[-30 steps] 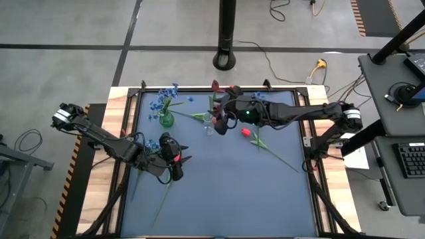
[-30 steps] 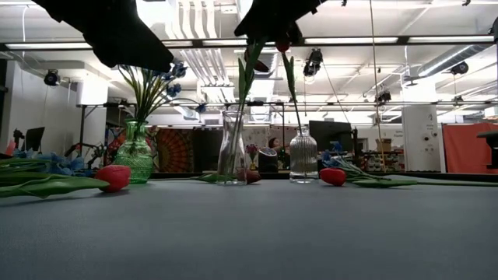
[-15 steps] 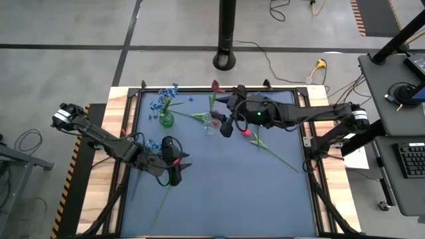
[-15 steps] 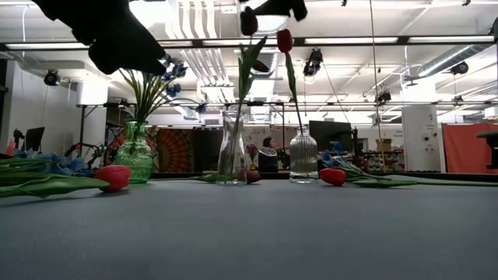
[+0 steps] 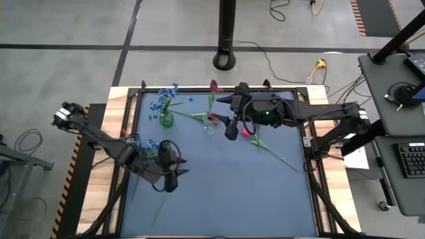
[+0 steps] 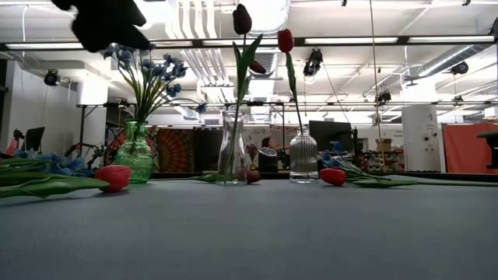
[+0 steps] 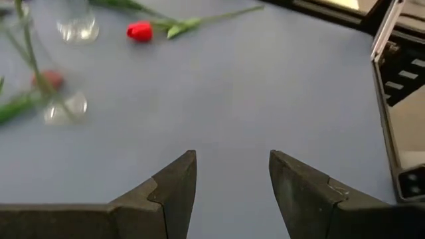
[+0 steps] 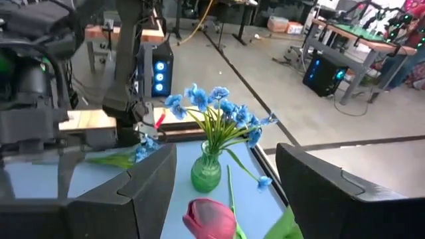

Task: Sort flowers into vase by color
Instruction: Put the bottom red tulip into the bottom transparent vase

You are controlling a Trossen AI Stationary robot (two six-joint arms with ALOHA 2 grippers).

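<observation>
Blue table [image 5: 219, 192] open at near edge, left hand [image 7: 232, 176] spread, empty, right hand [image 8: 226, 176] spread above vases

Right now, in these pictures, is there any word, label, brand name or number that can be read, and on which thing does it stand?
No text can be read in any view.
Green vase, clear vases: no labels show.
Keyboard beside the table: keys too small to read.
Equipment in the room behind: any signs too small or blurred.
</observation>
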